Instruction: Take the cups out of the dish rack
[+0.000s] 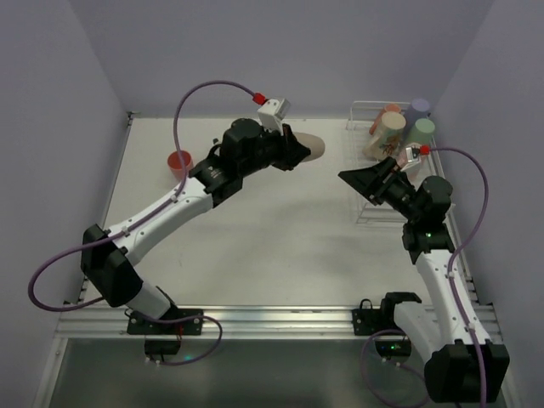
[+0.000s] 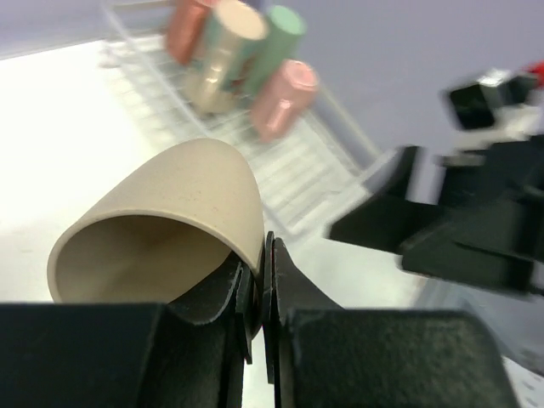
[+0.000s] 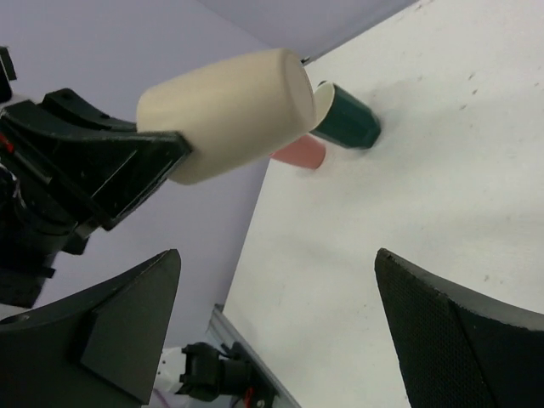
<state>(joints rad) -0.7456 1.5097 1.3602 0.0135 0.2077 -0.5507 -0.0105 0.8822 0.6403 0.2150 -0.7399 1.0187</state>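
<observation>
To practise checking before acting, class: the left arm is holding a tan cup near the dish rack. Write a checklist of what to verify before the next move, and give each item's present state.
1. Left gripper shut on the tan cup, pinching its wall at the rim: ok.
2. Right gripper open, with nothing between its fingers: ok.
3. Right gripper apart from the tan cup: ok.
4. Red cup and dark green cup out on the table: ok.
5. Dish rack unloaded: not ok, five cups are in it.
6. Set-down spot beside the red cup: cannot tell, the left arm covers part of it.
</observation>
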